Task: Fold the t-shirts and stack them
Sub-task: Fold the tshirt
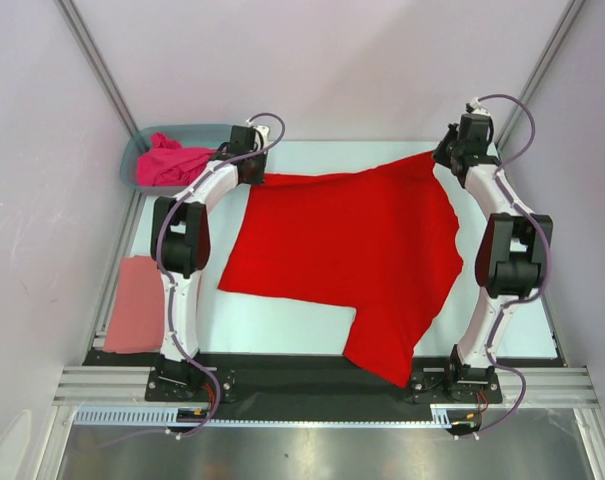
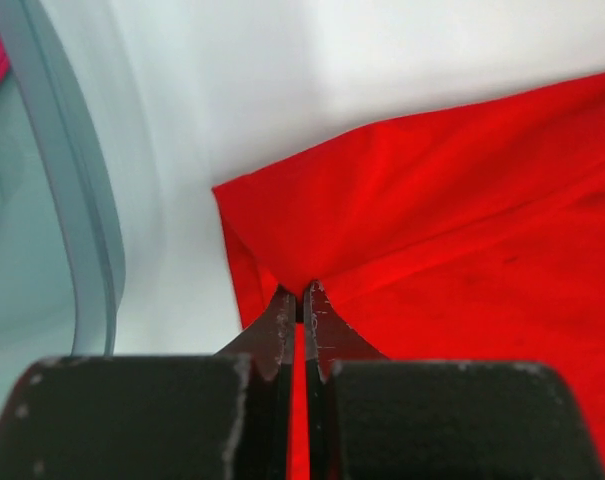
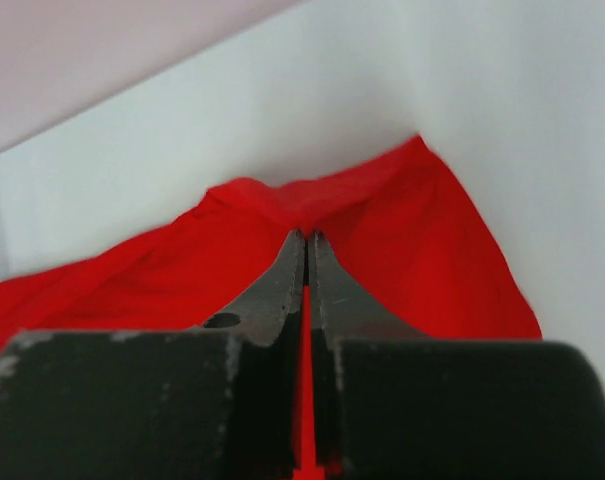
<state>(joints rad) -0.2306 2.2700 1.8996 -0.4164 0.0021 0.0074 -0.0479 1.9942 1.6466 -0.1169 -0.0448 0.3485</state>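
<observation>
The bright red cloth t-shirt (image 1: 352, 250) lies spread open across the middle of the white table (image 1: 282, 320). Its far edge runs between the two arms, and its near right corner reaches over the dark strip (image 1: 312, 368) along the table's front. The left gripper (image 2: 302, 292) sits at the shirt's far left corner, just beside the translucent blue-grey plastic tub (image 1: 197, 128). Its two dark fingers are pressed together with only a hairline gap, and a pinch of red cloth is caught at the tips, with creases fanning out from that point. The right gripper (image 3: 308, 236) sits at the shirt's far right corner. Its fingers are likewise closed to a sliver, with red fabric showing in the slot between them and bunched around the tips. Whether either held corner is lifted clear of the table cannot be determined. The hot magenta-pink t-shirt (image 1: 170, 162) lies crumpled inside the tub at the table's far left corner. The dusty salmon-pink t-shirt (image 1: 135, 305) lies flat in a rectangular shape at the near left of the table, outboard of the left arm and apart from the red shirt.
</observation>
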